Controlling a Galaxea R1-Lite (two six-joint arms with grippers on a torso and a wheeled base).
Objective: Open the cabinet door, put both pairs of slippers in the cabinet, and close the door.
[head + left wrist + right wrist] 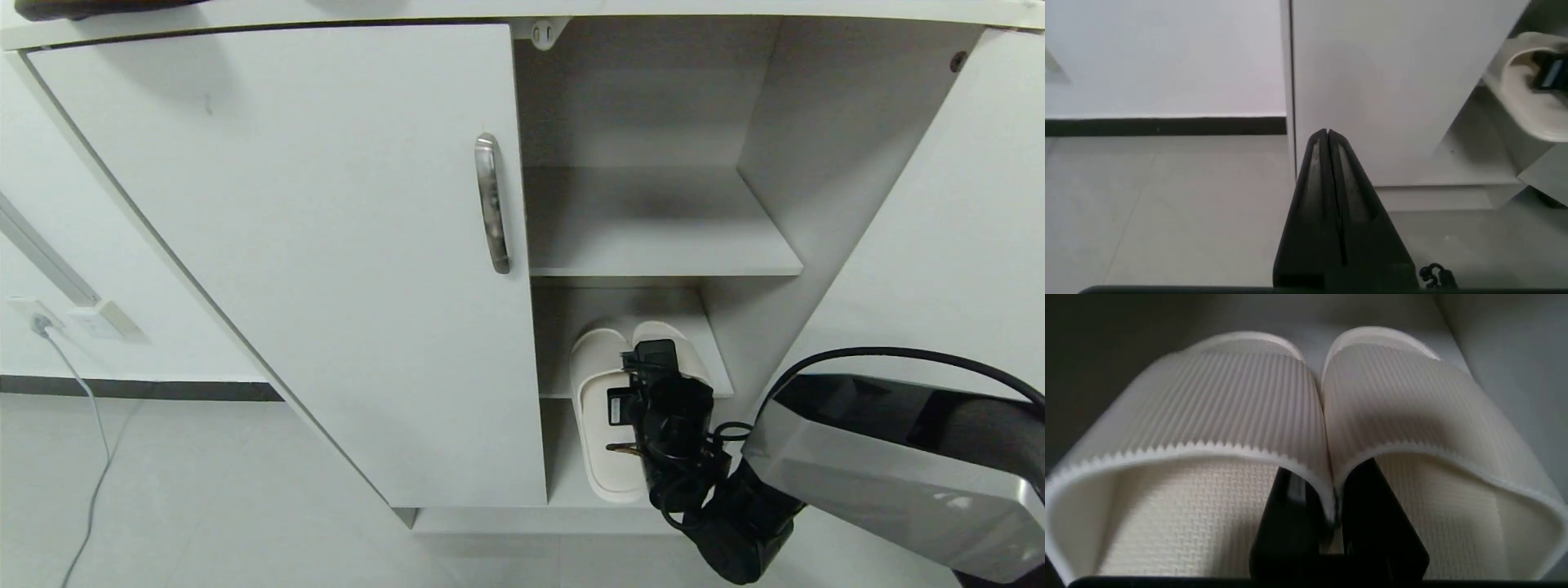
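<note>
The cabinet has its right half open, and its left door is closed. A cream pair of slippers sits below the middle shelf, at about five o'clock from the door handle, with toes pointing to twelve o'clock. The right gripper pinches the slippers' two inner strap edges together between its black fingers. I cannot tell whether the soles rest on the lower board. The left gripper hangs low above the floor tiles, its fingers pressed together and holding nothing.
</note>
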